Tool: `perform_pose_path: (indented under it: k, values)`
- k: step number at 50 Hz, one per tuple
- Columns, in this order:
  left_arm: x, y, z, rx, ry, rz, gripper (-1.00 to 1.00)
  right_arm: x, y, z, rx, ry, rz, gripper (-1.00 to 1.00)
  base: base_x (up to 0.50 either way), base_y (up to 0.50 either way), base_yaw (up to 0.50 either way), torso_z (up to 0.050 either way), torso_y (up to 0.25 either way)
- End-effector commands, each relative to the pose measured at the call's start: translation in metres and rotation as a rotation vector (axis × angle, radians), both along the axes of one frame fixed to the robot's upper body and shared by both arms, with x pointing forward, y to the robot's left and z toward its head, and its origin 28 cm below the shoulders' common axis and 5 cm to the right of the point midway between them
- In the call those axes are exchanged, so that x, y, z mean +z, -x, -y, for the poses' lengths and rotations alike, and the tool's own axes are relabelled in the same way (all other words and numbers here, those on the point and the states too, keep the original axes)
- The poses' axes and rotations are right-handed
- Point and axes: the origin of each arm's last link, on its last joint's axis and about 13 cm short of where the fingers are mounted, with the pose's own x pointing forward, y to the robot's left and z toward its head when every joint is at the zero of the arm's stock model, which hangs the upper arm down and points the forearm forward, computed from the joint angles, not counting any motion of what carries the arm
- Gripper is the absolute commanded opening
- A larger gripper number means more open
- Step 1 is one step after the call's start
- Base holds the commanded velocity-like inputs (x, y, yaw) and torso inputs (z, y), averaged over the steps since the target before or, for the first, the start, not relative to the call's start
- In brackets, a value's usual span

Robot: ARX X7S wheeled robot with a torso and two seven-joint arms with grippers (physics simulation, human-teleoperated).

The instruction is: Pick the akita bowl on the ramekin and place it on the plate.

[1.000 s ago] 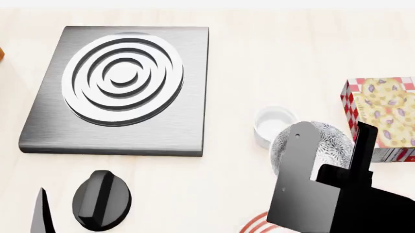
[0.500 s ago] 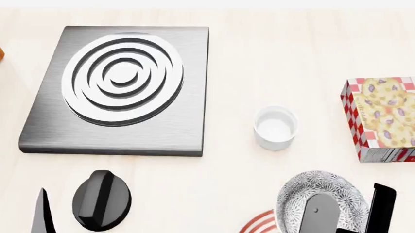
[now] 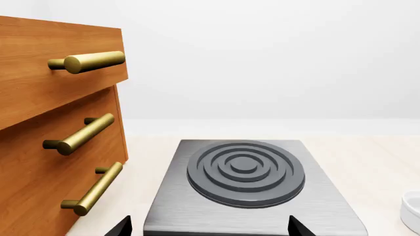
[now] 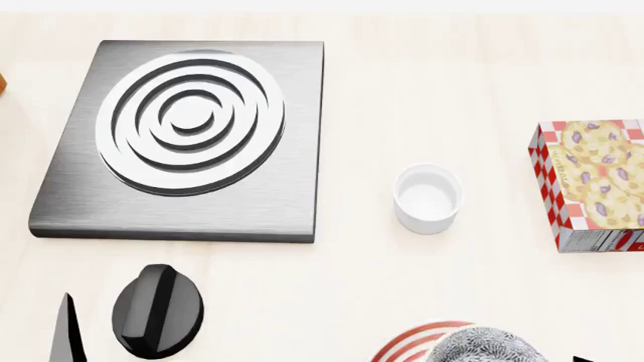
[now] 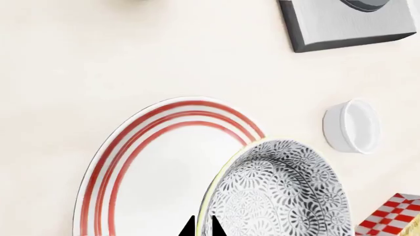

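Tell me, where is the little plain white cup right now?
In the head view the ramekin stands empty on the pale counter, between the stove plate on its left and the patterned box on its right.

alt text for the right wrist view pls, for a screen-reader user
A speckled black-and-white akita bowl, held at its rim by the right gripper, hangs tilted over the edge of a white plate with red rim rings on a pale counter. Beside them stands an empty white ramekin; a grey stove plate corner and a checkered box show at the edges.
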Motion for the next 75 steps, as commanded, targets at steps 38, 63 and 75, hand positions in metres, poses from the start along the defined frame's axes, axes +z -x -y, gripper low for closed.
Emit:
perform_pose_path:
  k: [38,63,75]
  values:
    - [-0.004,0.0,0.003,-0.014,-0.007,-0.012,1.0,-0.047,-0.011,0.01,-0.065,-0.067,0.026,-1.0,0.0,0.0,0.0,0.0,0.0]
    - [-0.003,0.0,0.003,-0.012,-0.006,-0.01,1.0,-0.065,-0.021,0.006,-0.06,-0.102,0.026,-1.0,0.0,0.0,0.0,0.0,0.0]
    - [-0.003,-0.001,0.002,-0.012,-0.006,-0.008,1.0,-0.076,-0.022,0.003,-0.053,-0.118,0.01,-1.0,0.0,0.0,0.0,0.0,0.001]
